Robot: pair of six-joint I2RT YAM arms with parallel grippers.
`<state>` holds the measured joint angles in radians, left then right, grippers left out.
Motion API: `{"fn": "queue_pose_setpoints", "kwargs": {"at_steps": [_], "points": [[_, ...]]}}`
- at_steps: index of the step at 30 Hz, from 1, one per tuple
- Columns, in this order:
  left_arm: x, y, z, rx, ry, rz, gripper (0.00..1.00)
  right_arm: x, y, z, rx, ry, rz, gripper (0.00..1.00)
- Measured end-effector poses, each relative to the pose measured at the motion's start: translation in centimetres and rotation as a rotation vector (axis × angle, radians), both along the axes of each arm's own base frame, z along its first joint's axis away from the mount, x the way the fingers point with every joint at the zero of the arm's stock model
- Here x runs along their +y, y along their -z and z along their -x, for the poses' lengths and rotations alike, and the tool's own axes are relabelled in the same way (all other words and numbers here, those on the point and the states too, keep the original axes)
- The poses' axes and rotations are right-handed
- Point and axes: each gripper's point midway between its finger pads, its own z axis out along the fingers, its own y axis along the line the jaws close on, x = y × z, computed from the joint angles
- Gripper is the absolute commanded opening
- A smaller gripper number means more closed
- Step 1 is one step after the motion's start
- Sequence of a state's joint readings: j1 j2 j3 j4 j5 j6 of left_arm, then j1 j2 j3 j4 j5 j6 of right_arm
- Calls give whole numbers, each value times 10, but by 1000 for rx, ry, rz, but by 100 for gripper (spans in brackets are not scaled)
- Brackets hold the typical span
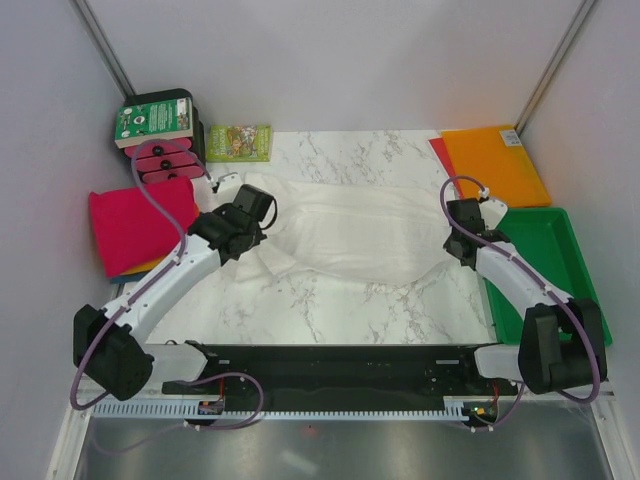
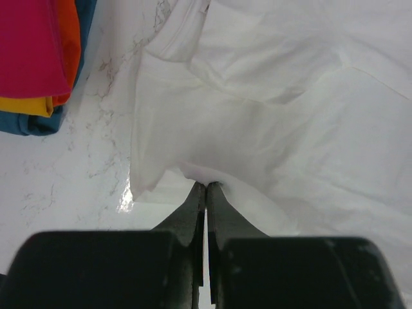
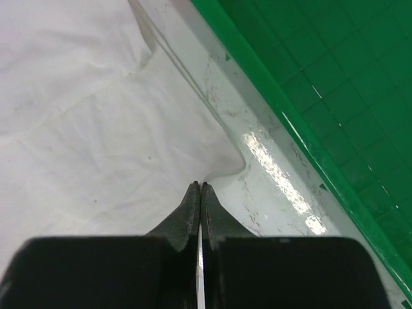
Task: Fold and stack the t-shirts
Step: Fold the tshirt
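Marble worktop (image 1: 330, 315) carries the white t-shirt (image 1: 360, 230), partly folded. You have the left tool (image 2: 206, 187) and right tool (image 3: 201, 187) each clenched on one of its edges. Left of it sits the folded pile (image 1: 135, 225), magenta on top.

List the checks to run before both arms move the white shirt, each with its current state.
1. Hold of the left gripper on an edge of the white t-shirt: ok, shut on it.
2. Hold of the right gripper on the opposite edge: ok.
3. Shirt spread flat: not ok, bunched and wrinkled near the left gripper.
4. Shirt clear of the green tray: ok, its edge lies on the table beside it.
5. Shirt apart from the folded pile: ok.
6. How much cloth each gripper holds: cannot tell.
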<state>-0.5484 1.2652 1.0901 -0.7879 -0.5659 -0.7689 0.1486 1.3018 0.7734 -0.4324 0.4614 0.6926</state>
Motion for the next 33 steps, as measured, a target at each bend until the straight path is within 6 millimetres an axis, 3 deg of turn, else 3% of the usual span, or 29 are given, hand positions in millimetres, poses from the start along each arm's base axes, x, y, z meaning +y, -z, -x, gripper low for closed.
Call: {"fn": "queue_pose_setpoints", "kwargs": {"at_steps": [10,17,24,33], "points": [[-8,-16,-49,-39,-3,-17,2,2,-24,-40,-100,36,-5,0],[-14,-3,-77,-15,-6,-45,2,-1,-8,-62,-83,67,1,0],[-17,19,-102,29,-19,-72,2,-18,12,-73,-51,130,5,0],[-4,19,-129,22,-61,-81,2,-31,23,-76,-40,181,0,0]]}}
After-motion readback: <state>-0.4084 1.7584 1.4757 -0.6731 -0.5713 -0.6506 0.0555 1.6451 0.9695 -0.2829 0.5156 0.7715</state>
